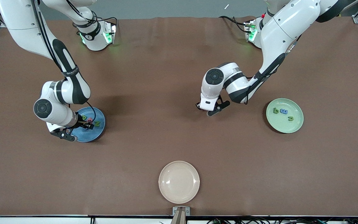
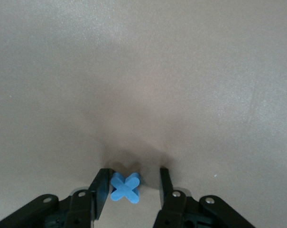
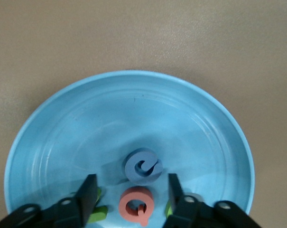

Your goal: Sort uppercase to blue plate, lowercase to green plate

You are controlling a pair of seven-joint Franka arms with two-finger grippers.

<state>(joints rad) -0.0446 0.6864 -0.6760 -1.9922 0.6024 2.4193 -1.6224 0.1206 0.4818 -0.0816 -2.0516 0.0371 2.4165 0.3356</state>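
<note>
Closing left pincer (image 2: pixel 130 183) on blue x (image 2: pixel 124 186), not yet gripped; we centre it first. Right pincer (image 3: pixel 132 190) wide over blue plate (image 3: pixel 62 123).

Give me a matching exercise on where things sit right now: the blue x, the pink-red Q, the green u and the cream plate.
Things:
1. blue x
2. pink-red Q
3. green u
4. cream plate

Places:
A. in the green plate
B. nearest the front camera
C. on the bare table, within the left tool
D. in the blue plate, under the open right tool

Pairs: 1-C, 2-D, 3-A, 4-B
</note>
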